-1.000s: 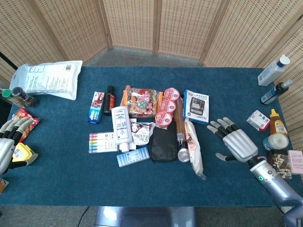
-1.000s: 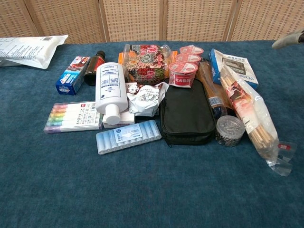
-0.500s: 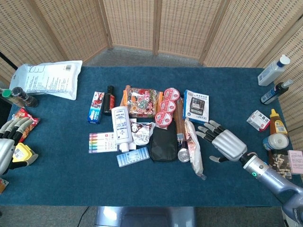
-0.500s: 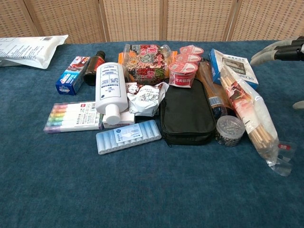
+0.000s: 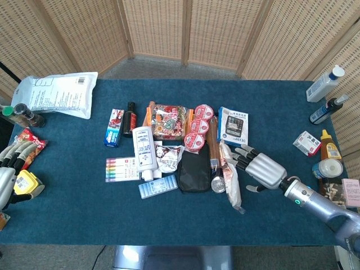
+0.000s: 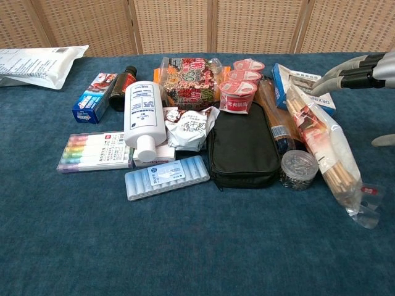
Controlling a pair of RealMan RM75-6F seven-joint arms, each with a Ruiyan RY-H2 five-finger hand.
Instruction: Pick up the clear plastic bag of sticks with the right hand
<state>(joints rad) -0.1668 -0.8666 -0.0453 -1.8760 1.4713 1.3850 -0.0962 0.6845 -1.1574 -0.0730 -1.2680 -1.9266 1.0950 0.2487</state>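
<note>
The clear plastic bag of sticks point(image 5: 231, 179) point(image 6: 325, 150) lies lengthwise on the blue table, right of the black pouch point(image 5: 193, 170). My right hand point(image 5: 259, 170) point(image 6: 361, 71) hovers just right of the bag with fingers spread and palm down, fingertips reaching over the bag's upper half. It holds nothing. My left hand point(image 5: 11, 171) hovers at the far left edge of the table, fingers apart, beside a yellow object point(image 5: 27, 183).
A small clear jar point(image 6: 299, 168) and a brown tube point(image 6: 274, 117) lie against the bag's left side. A blue boxed calculator point(image 5: 233, 126) sits just behind it. Bottles and boxes point(image 5: 323, 147) crowd the right edge. A white bottle point(image 5: 143, 151) and snack packs fill the middle.
My right hand has moved a little left, from just right of the bag to over its right edge. The left hand has not moved.
</note>
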